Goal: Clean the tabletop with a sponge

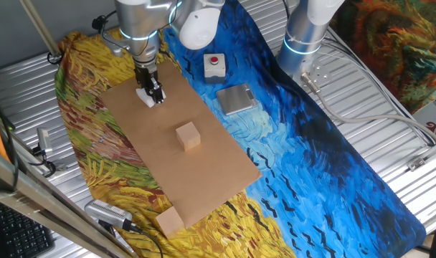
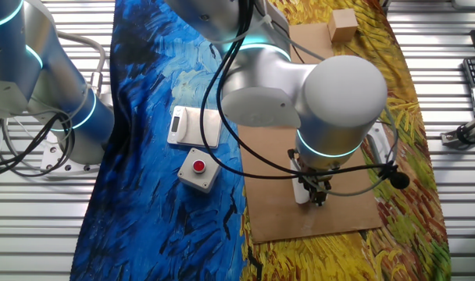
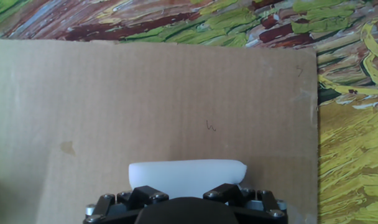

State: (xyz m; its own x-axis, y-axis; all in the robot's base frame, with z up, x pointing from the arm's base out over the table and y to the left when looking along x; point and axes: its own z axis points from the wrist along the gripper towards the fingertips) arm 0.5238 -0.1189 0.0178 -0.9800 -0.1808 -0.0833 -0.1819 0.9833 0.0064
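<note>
The tabletop [image 1: 204, 172] is a light-brown cardboard board lying on the painted cloth; it also shows in the other fixed view [image 2: 347, 195] and fills the hand view [image 3: 114, 106]. My gripper [image 1: 150, 93] stands at the board's far end, shut on the white sponge [image 1: 147, 99], which is pressed down on the board. In the hand view the sponge [image 3: 186, 177] sticks out just ahead of the black fingers [image 3: 229, 193]. In the other fixed view the gripper [image 2: 312, 190] holds the sponge [image 2: 301, 193] near the board's near edge.
A tan cube [image 1: 188, 135] sits mid-board, and another tan block [image 1: 169, 221] lies off its near corner. A white box with a red button [image 1: 215, 65] and a grey flat device [image 1: 236, 99] lie on the blue cloth. A second arm's base [image 1: 304, 36] stands behind.
</note>
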